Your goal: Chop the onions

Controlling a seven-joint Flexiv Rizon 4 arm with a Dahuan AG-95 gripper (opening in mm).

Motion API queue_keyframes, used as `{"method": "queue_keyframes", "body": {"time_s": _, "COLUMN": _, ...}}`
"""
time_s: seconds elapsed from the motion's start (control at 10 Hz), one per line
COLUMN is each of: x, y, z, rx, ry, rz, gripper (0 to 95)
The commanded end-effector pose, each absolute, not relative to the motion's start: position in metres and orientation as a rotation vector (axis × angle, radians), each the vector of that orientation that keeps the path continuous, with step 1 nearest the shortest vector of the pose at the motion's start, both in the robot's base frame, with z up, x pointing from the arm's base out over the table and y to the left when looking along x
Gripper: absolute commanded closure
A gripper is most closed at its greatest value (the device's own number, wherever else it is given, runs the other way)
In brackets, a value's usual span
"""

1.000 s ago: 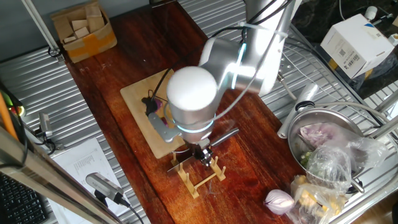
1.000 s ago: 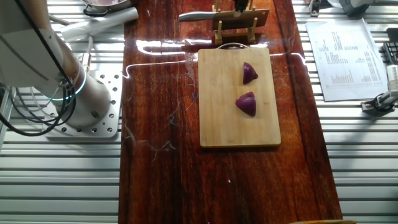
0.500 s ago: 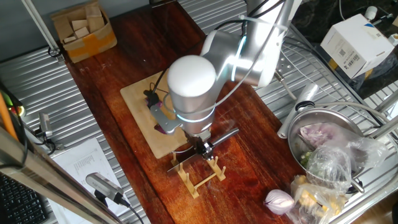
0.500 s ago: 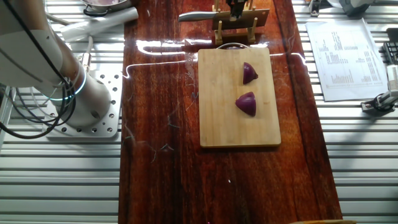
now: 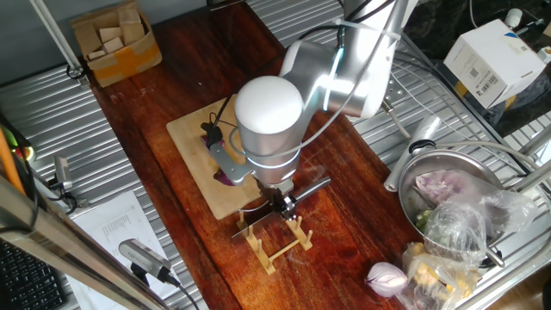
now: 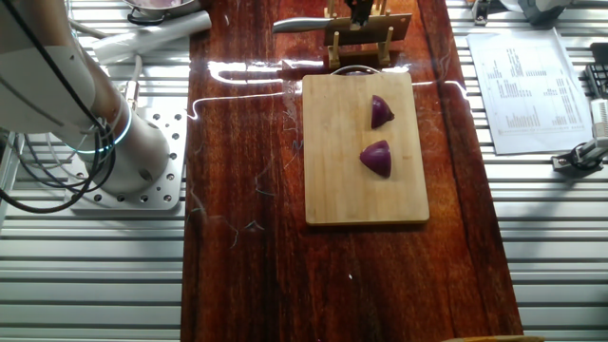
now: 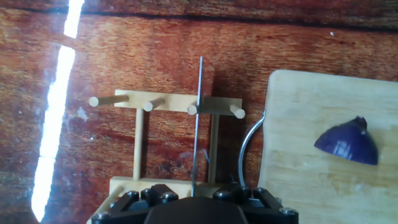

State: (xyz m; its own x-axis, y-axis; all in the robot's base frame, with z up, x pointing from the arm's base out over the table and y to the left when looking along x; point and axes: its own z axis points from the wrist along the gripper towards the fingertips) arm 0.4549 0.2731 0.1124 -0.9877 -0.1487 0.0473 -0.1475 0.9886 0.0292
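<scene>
Stage of task, seen from my remote station: cutting has not begun. My tool sits at the wooden rack that carries the cleaver, whose blade stands edge-on directly ahead of the fingers in the hand view. The tool is not closed on the handle. The onions lie in wedges on the cutting board just beyond the rack from the tool: the nearer wedge close to the rack, the farther wedge behind it. Remaining, in my judgement: draw the cleaver, carry it over, chop both. Count: two wedges, one cleaver, one rack, one board, all on the surface.
</scene>
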Motion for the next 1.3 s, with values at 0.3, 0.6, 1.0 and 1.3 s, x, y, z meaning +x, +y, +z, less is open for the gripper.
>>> {"method": "queue_keyframes", "body": {"time_s": 0.3, "x": 0.45, "y": 0.274, "z": 0.107, "rx": 0.272, "ry": -3.095, "rz": -0.039, "gripper": 38.0}}
{"method": "queue_keyframes", "body": {"time_s": 0.6, "x": 0.449, "y": 0.273, "z": 0.102, "rx": 0.259, "ry": -3.104, "rz": -0.044, "gripper": 38.0}}
{"method": "queue_keyframes", "body": {"time_s": 1.0, "x": 0.448, "y": 0.272, "z": 0.101, "rx": 0.257, "ry": -3.109, "rz": -0.042, "gripper": 57.0}}
{"method": "queue_keyframes", "body": {"time_s": 1.3, "x": 0.444, "y": 0.27, "z": 0.091, "rx": 0.259, "ry": -3.118, "rz": -0.05, "gripper": 57.0}}
